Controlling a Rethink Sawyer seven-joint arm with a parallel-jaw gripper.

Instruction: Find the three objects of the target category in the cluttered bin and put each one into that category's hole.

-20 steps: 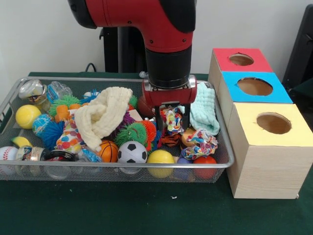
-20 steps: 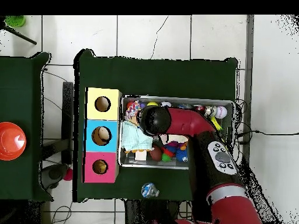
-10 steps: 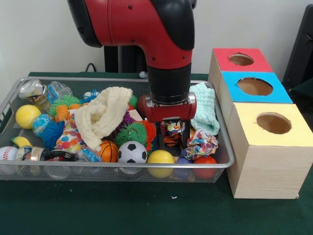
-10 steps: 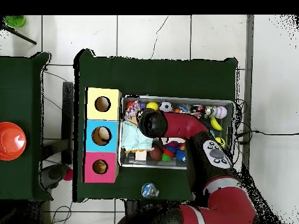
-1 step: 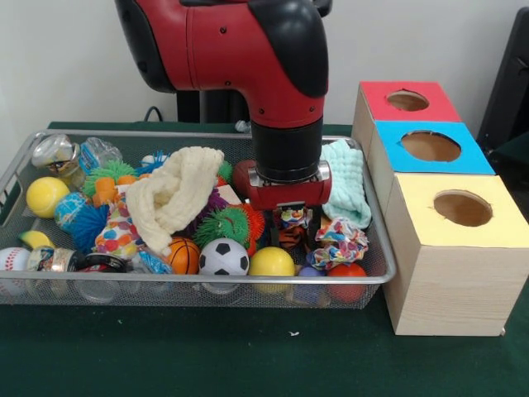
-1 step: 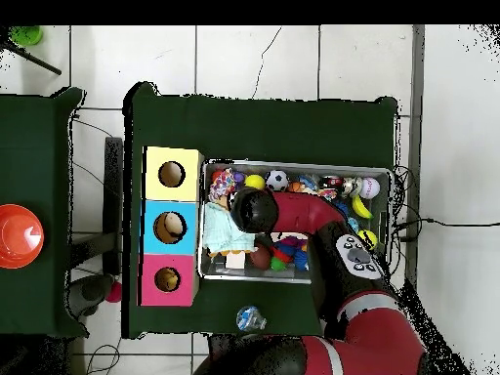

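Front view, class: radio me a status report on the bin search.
Gripper down in the wire bin, jaws astride the patterned cloth scrunchie. Grasp unconfirmed. Clutter packed all round; three box holes clear.

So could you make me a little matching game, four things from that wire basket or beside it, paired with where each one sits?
Things:
1. cream knitted cloth
2. black and white soccer ball
3. yellow-topped wooden box
4. pale mint folded cloth

Places:
A. nearest of the three boxes in the front view
B. at the basket's near rim, beside a small basketball
C. draped over toys left of the arm
D. against the basket's box-side wall

Pairs: 1-C, 2-B, 3-A, 4-D
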